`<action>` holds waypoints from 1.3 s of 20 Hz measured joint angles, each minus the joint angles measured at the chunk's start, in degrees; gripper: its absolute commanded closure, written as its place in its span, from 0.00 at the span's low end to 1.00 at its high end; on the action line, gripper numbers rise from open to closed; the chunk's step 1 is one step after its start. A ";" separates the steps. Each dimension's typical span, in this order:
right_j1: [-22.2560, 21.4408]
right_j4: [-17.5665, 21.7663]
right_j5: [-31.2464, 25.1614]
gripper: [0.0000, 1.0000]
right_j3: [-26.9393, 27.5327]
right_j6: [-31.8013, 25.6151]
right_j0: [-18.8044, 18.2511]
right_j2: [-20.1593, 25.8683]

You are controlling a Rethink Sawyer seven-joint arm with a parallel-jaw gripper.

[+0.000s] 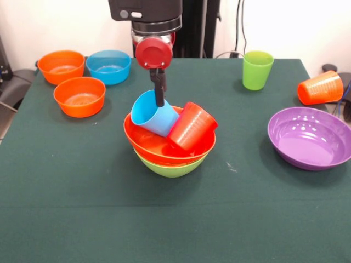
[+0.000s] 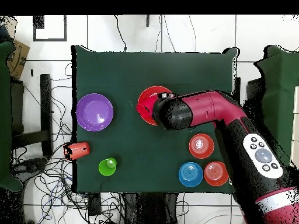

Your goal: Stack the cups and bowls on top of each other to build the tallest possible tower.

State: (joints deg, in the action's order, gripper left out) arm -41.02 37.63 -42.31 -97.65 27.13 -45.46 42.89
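Observation:
The tower stands mid-table: an orange-red bowl (image 1: 147,143) nested in a lime green bowl (image 1: 170,167). Two cups lie tilted inside it, a light blue cup (image 1: 153,115) and a red cup (image 1: 191,127) leaning against it. My gripper (image 1: 159,101) comes straight down onto the blue cup's upper rim and looks shut on its wall. In the overhead view the arm (image 2: 201,109) hides the blue cup and part of the red one, and only part of the orange-red bowl (image 2: 146,105) shows.
Two small orange bowls (image 1: 61,66) (image 1: 80,96) and a small blue bowl (image 1: 109,66) sit far left. A green cup (image 1: 257,69) stands upright far right. An orange cup (image 1: 320,87) lies on its side by the right edge, beside a purple bowl (image 1: 310,137).

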 measured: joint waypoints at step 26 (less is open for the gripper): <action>-8.89 -7.22 10.20 0.00 -14.52 15.38 10.34 -7.91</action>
State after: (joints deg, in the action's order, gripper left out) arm -49.91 30.42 -32.11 -112.17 42.51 -35.13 34.98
